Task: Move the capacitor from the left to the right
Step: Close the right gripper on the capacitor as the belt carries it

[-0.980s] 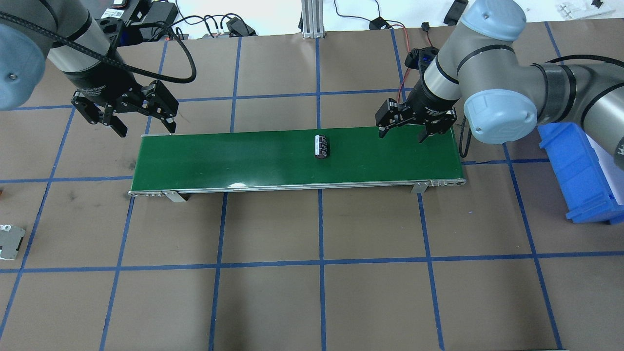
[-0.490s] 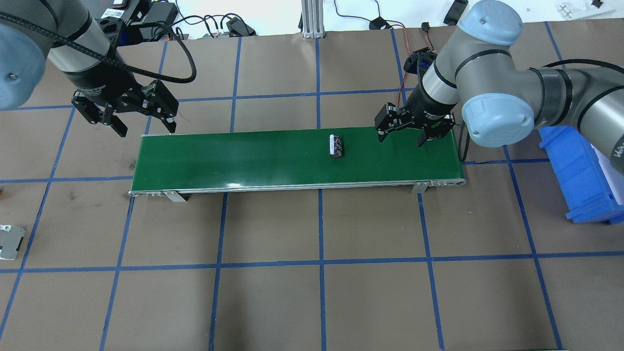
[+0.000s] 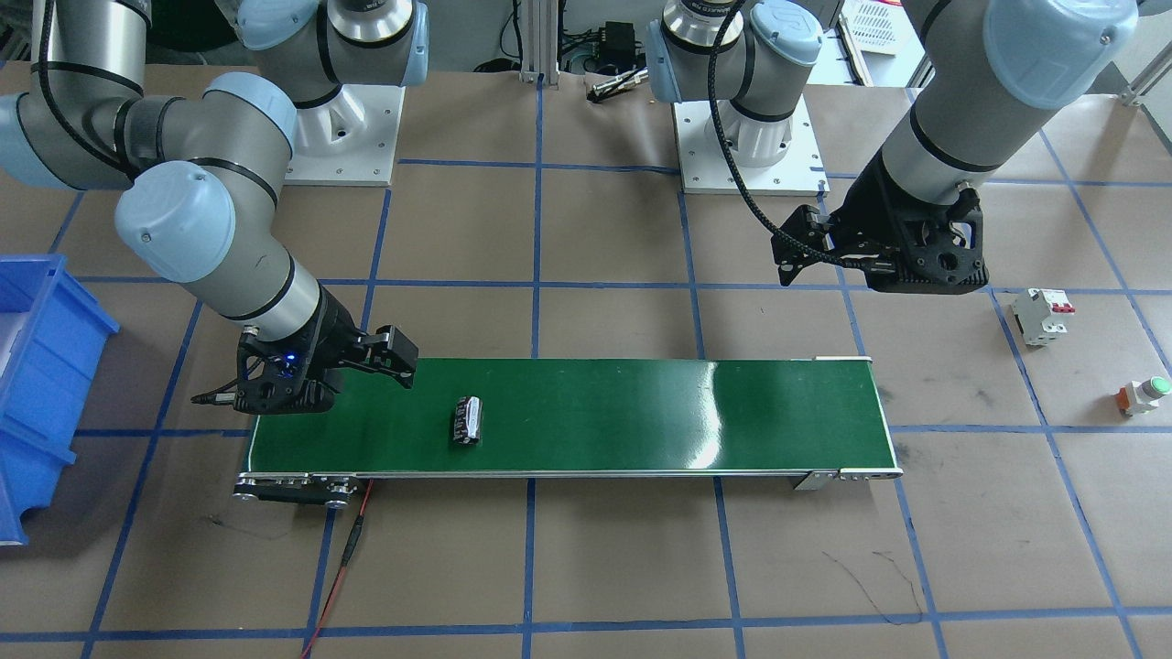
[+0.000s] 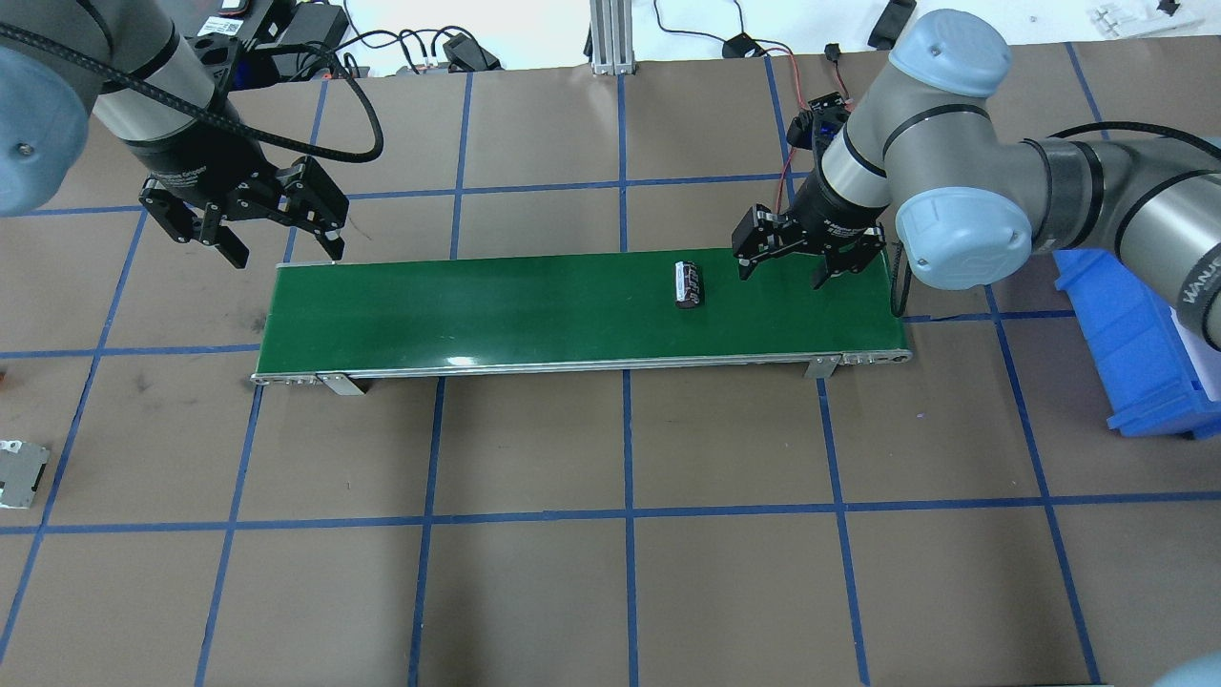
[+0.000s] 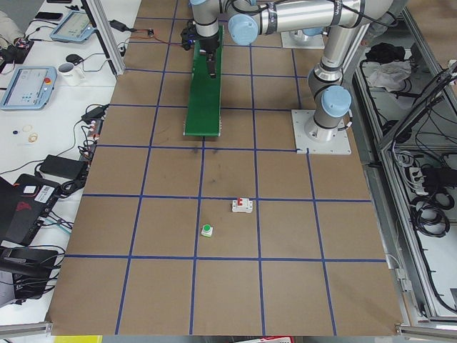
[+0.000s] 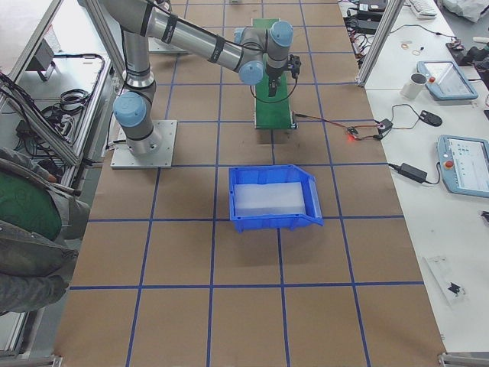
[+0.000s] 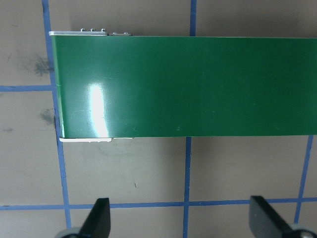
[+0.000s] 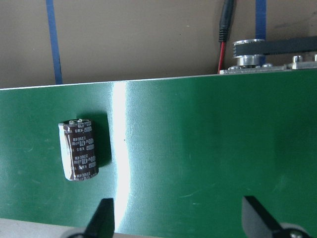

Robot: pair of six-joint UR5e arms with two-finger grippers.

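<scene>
The capacitor (image 4: 689, 283), a stubby dark cylinder with a pale stripe, lies on its side on the green conveyor belt (image 4: 477, 310), right of the belt's middle. It also shows in the front view as the capacitor (image 3: 467, 420) and in the right wrist view as the capacitor (image 8: 79, 150). My right gripper (image 4: 782, 278) hangs open over the belt's right end, just right of the capacitor, with nothing between its fingers. My left gripper (image 4: 286, 254) is open and empty at the belt's far left corner; its wrist view shows only the bare belt (image 7: 188, 84).
A blue bin (image 4: 1135, 334) stands right of the belt's end. A white breaker (image 3: 1042, 316) and a green-capped button (image 3: 1144, 394) sit on the table beyond the belt's left end.
The capacitor has travelled rightward along the belt, toward the right gripper. The right gripper has lowered slightly and stays open. The left gripper has not moved.
</scene>
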